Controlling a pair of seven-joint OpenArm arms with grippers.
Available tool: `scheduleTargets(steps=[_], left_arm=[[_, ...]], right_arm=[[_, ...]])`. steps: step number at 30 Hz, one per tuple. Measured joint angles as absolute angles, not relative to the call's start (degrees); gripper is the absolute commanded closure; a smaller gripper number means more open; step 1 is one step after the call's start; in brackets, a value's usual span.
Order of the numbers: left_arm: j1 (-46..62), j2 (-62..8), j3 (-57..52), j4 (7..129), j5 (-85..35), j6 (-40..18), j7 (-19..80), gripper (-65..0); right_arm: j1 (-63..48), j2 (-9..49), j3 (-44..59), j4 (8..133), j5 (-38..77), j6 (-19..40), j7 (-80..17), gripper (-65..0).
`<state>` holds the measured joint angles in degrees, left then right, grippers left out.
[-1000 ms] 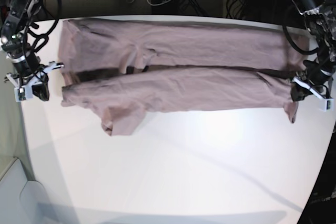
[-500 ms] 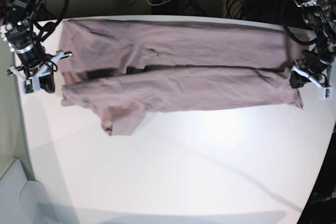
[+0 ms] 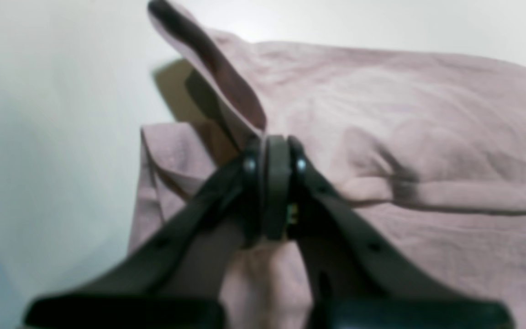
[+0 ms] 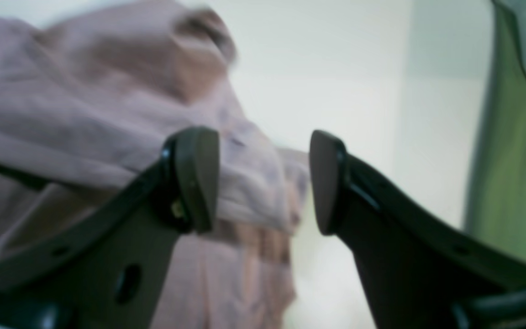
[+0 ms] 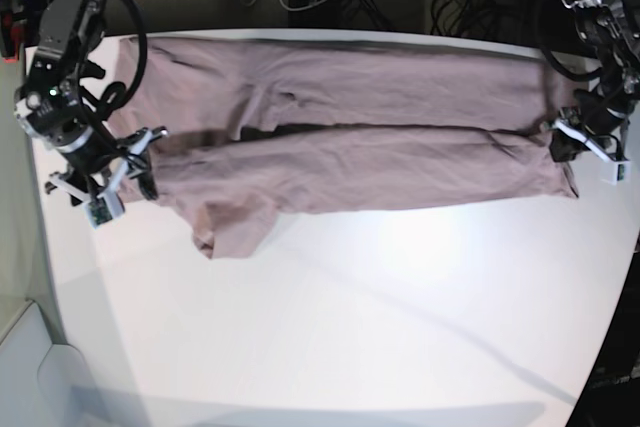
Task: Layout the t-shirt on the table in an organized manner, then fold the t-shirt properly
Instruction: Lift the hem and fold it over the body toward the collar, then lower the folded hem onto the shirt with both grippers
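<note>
Across the upper half of the base view, the t-shirt [image 5: 350, 137] lies on the table [image 5: 350, 327], folded lengthwise. I keep the left gripper [image 3: 272, 183] clamped on its hem to anchor it; the right gripper [image 4: 263, 183] stands wide open, holding nothing.

We've got base cam high up, looking down on whole table [image 5: 350, 327]. Both wrist cams sit close behind own jaws, low, blurry; all share the t-shirt [image 5: 350, 127] ends.
</note>
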<state>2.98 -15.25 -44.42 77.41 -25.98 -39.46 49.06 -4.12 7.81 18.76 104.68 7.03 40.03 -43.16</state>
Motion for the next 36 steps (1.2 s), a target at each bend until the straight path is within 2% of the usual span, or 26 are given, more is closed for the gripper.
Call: scheduleTargets(steps=[9,13,23,28,34,36], left_arm=[[4.0,-15.3,-44.4,77.4,-26.0,-39.5,48.6,-0.2],[4.9,-15.2,-44.5,77.5,-25.9,-39.5,48.9,-0.2],[4.8,-15.2,-44.5,77.5,-26.0,-39.5,48.6,-0.2],[4.8,-15.2,-44.5,77.5,-26.0,-39.5,48.6,-0.2],[4.8,-15.2,-44.5,77.5,-26.0,-39.5,48.6,-0.2],[4.8,-15.2,-44.5,77.5,-26.0,-39.5,48.6,-0.2]], right_arm=[[2.5,7.9,16.5,92.1,6.4,40.1,-43.5,-32.4],[4.1,9.7,16.7,87.9,6.4,40.1,-43.3,-32.4],[3.3,10.2,16.8,85.9,6.4,40.1,-43.0,-31.3],[2.3,10.3,16.7,85.4,6.5,40.1,-42.9,-19.2],[1.6,10.3,16.6,83.9,6.4,40.1,-42.9,0.0],[1.5,10.3,16.6,83.9,6.4,40.1,-42.9,0.0]])
